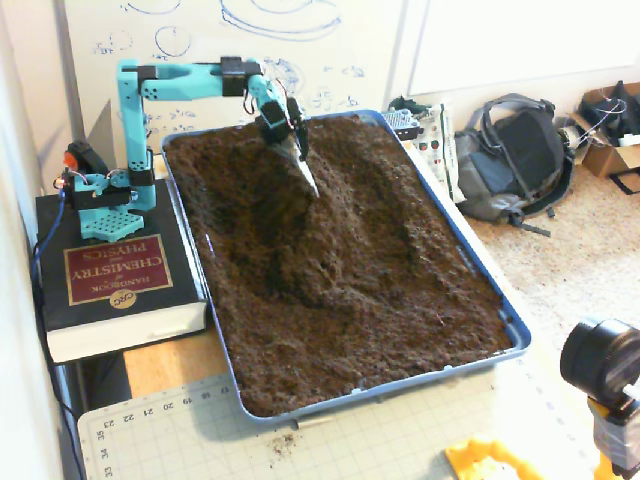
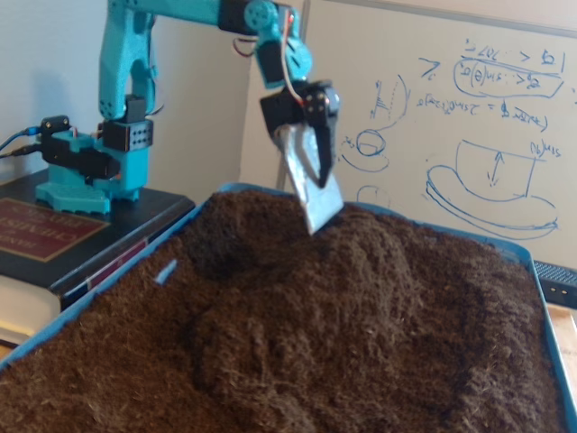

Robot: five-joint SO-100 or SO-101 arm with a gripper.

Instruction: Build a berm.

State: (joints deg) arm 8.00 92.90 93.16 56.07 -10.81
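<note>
The berm (image 1: pixel 340 235) is a long low hump of dark brown soil running down the middle of the blue tray (image 1: pixel 519 332); in a fixed view from low down, the berm (image 2: pixel 352 298) rises in the foreground. My gripper (image 1: pixel 306 172) hangs in the air above the berm's far end, clear of the soil. It carries a flat grey blade (image 2: pixel 313 194) with a black finger beside it, tilted. The gripper (image 2: pixel 323 194) is blurred, so the gap between blade and finger does not show. A dug hollow (image 2: pixel 212 253) lies left of the ridge.
The arm's base stands on a thick black and red book (image 1: pixel 115 272) left of the tray. A whiteboard (image 2: pixel 469 108) stands behind. A backpack (image 1: pixel 520 160) lies on the floor at right. A cutting mat (image 1: pixel 180 430) and a black camera (image 1: pixel 600 360) sit in front.
</note>
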